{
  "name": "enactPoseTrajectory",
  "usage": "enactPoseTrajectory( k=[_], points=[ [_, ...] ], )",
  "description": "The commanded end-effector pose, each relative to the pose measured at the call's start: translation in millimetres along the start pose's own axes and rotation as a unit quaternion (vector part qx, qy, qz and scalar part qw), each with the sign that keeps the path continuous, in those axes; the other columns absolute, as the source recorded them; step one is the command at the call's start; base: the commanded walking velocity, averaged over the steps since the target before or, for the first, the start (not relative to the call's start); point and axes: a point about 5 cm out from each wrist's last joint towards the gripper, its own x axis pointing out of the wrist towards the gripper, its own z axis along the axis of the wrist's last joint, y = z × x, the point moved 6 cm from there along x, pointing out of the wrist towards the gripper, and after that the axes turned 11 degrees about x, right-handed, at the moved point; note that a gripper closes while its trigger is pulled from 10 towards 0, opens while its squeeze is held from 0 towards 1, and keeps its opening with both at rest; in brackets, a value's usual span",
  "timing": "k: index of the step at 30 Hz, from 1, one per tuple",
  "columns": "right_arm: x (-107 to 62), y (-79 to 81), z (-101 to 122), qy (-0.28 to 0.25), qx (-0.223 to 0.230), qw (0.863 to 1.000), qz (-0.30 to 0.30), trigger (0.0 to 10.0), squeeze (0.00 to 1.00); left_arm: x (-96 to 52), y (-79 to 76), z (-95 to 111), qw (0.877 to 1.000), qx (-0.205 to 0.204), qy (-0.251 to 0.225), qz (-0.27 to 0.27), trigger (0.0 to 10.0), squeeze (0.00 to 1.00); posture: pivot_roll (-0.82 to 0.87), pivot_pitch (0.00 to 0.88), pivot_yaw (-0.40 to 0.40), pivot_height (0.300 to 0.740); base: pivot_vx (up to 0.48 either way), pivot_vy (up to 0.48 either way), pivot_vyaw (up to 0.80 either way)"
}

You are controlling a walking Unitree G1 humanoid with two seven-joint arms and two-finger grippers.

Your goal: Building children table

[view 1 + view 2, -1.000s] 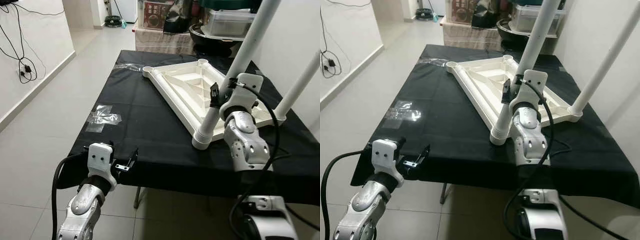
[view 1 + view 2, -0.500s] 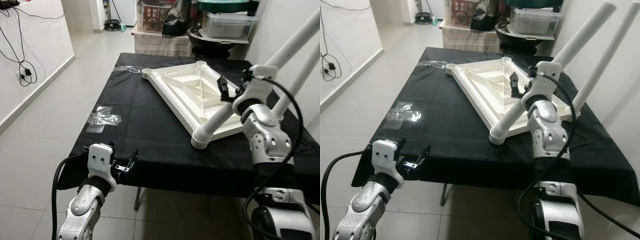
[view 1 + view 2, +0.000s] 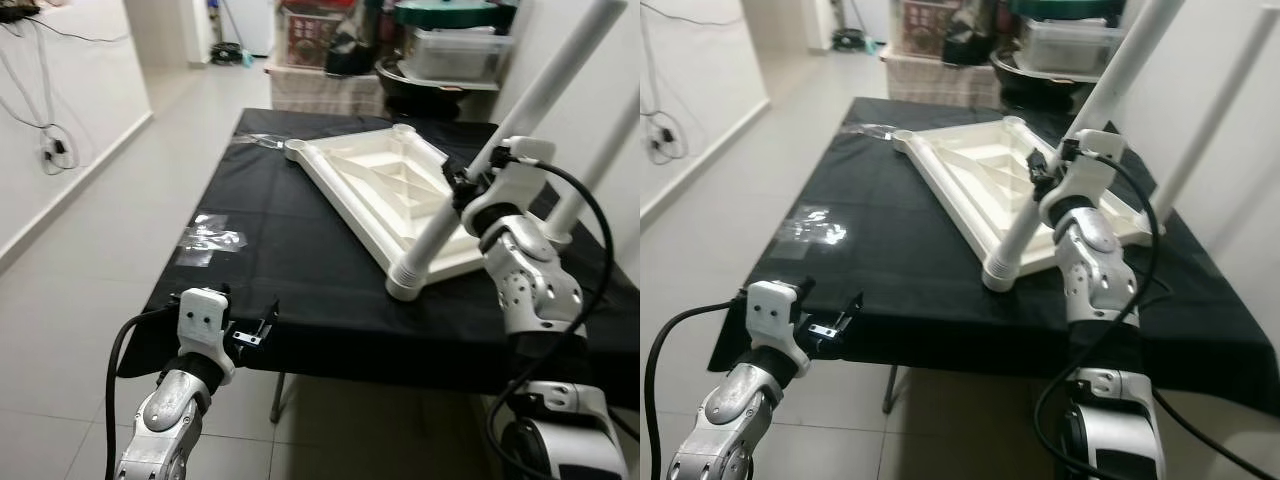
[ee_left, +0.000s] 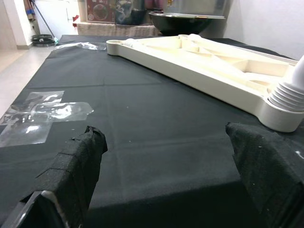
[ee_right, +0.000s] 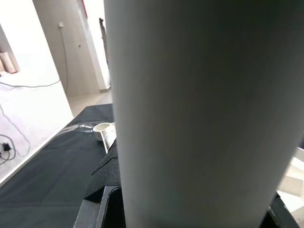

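Now the right gripper (image 3: 462, 192), jaws clamped on the long white plastic table leg (image 3: 440, 225), holds it leaning up-right from the upturned white tabletop's (image 3: 385, 185) near corner socket; left gripper (image 3: 250, 330) idle w/ jaws open at the black-clothed desk (image 3: 290, 260) edge.

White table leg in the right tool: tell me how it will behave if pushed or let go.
The white table leg looks like a stiff, hollow plastic tube, probably light for its length. It leans from its ribbed foot in the tabletop's corner socket, so it may tip if the right tool lets go. Its smooth round surface could slip or roll on the black cloth.
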Motion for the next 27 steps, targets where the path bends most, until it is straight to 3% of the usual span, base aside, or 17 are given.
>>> enactPoseTrajectory(
  k=[1, 8, 12, 14, 15, 16, 19, 27],
  points=[
    [0.9, -4.5, -2.1, 0.008, 0.001, 1.000, 0.002, 0.0, 0.00, 0.9, -3.6, -3.9, 1.000, -0.002, 0.004, -0.006, 10.0, 0.00, 0.05, 0.000, -0.066, 0.740, 0.000, 0.000, 0.00],
    [3.1, -2.1, -0.5, 0.009, -0.020, 1.000, 0.009, 0.0, 0.00, 1.4, -4.1, -3.7, 1.000, -0.002, 0.004, -0.006, 10.0, 0.00, 0.05, 0.000, -0.069, 0.740, 0.000, 0.000, 0.00],
    [2.5, 16.0, -15.7, 0.040, -0.035, 0.997, 0.049, 0.0, 0.00, 1.3, -4.3, -4.1, 1.000, -0.001, 0.005, -0.006, 10.0, 0.00, 0.05, 0.000, -0.073, 0.740, 0.000, 0.000, 0.00],
    [2.5, 16.0, -15.7, 0.040, -0.035, 0.997, 0.049, 0.0, 0.00, 1.3, -4.3, -4.1, 1.000, -0.001, 0.005, -0.006, 10.0, 0.00, 0.05, 0.000, -0.073, 0.740, 0.000, 0.000, 0.00],
    [1.7, 30.7, -22.2, 0.056, -0.032, 0.994, 0.087, 0.0, 0.00, 1.3, -4.1, -3.9, 1.000, -0.001, 0.004, -0.005, 10.0, 0.00, 0.05, 0.000, -0.073, 0.740, 0.000, 0.000, 0.00],
    [1.7, 30.7, -22.2, 0.056, -0.032, 0.994, 0.087, 0.0, 0.00, 1.3, -4.1, -3.9, 1.000, -0.001, 0.004, -0.005, 10.0, 0.00, 0.05, 0.000, -0.073, 0.740, 0.000, 0.000, 0.00],
    [-2.3, 63.3, -29.8, 0.083, -0.044, 0.978, 0.185, 0.0, 0.00, 1.8, -4.3, -3.5, 1.000, -0.001, 0.003, -0.004, 10.0, 0.00, 0.06, 0.000, -0.080, 0.740, 0.000, 0.000, 0.00],
    [1.2, 67.9, -38.4, 0.105, -0.045, 0.974, 0.195, 0.0, 0.00, 1.1, -5.4, -4.1, 1.000, -0.004, 0.004, -0.003, 10.0, 0.00, 0.06, 0.000, -0.092, 0.740, 0.000, 0.000, 0.00]
  ],
)
